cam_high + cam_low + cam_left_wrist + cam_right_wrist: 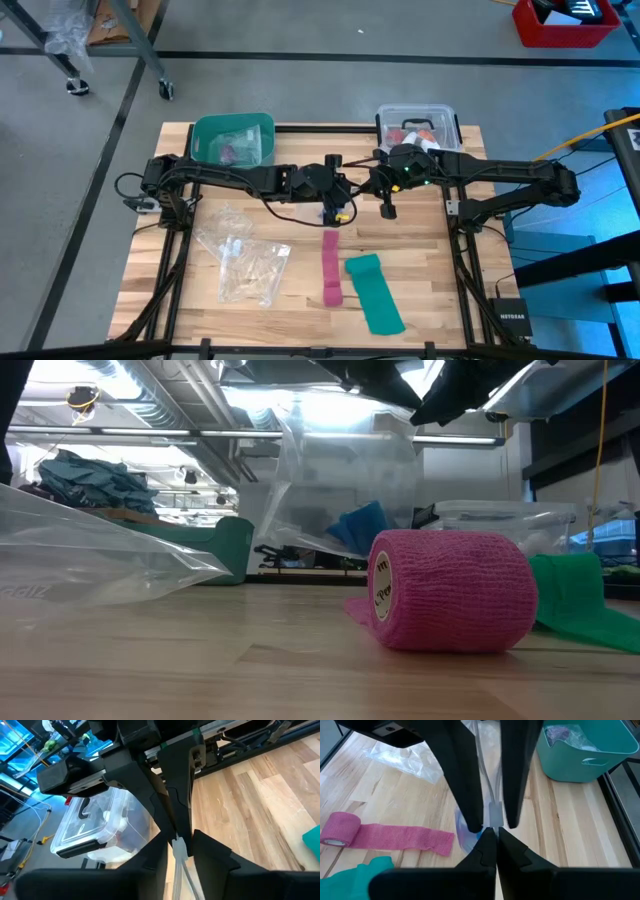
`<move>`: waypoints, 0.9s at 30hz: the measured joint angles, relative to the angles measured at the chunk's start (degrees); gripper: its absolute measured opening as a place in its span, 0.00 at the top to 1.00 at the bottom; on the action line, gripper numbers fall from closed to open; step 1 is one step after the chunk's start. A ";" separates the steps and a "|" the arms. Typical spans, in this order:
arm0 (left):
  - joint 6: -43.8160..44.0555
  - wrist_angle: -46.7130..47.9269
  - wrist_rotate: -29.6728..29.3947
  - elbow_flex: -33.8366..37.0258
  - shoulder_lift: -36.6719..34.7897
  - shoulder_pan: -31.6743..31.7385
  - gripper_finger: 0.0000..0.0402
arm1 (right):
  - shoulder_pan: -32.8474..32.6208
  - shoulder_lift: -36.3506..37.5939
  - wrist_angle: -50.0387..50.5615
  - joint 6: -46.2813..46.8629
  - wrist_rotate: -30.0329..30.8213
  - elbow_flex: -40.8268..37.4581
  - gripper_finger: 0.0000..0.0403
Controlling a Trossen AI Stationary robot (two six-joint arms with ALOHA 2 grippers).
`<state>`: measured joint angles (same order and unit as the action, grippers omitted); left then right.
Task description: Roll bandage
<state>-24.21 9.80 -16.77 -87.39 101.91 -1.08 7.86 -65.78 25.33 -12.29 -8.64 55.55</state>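
The blue bandage [360, 525] sits inside a clear plastic bag [335, 470] that hangs above the table's middle, where both arms meet. A bit of its blue shows in the right wrist view [469, 833]. My right gripper [493, 834] is shut on the bag's upper edge. My left gripper [179, 857] faces it from the table's left, open. Its two fingers [470, 790] stand on either side of the bag's edge strip, and I cannot tell whether they touch it. My right gripper pinches the clear bag's upper edge strip [495, 815] between its two fingertips. It comes from the table's right, slanting a little downward. The bag hangs below the fingers with the bandage in its lower part.
A pink strip [331, 268], partly rolled up [450, 590], and a wider teal-green strip [375, 292] lie on the near middle of the table. Crumpled clear bags [245, 260] lie near left. A teal bin [233, 138] and a clear lidded box [418, 125] stand at the back.
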 joint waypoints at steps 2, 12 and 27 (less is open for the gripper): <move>-0.06 0.02 0.01 0.00 0.00 0.00 0.84 | 0.00 0.00 0.01 0.00 0.00 0.00 1.00; 0.06 1.34 -0.60 -0.02 0.00 -0.02 0.95 | 0.02 0.00 0.08 -0.02 0.02 0.00 1.00; -1.09 4.85 -5.04 -0.09 -1.06 -1.33 0.99 | 0.02 -0.09 -0.51 -0.02 0.03 0.08 1.00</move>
<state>-25.30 14.65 -21.80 -87.48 100.84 -2.42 7.88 -65.87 24.82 -12.32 -8.61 55.63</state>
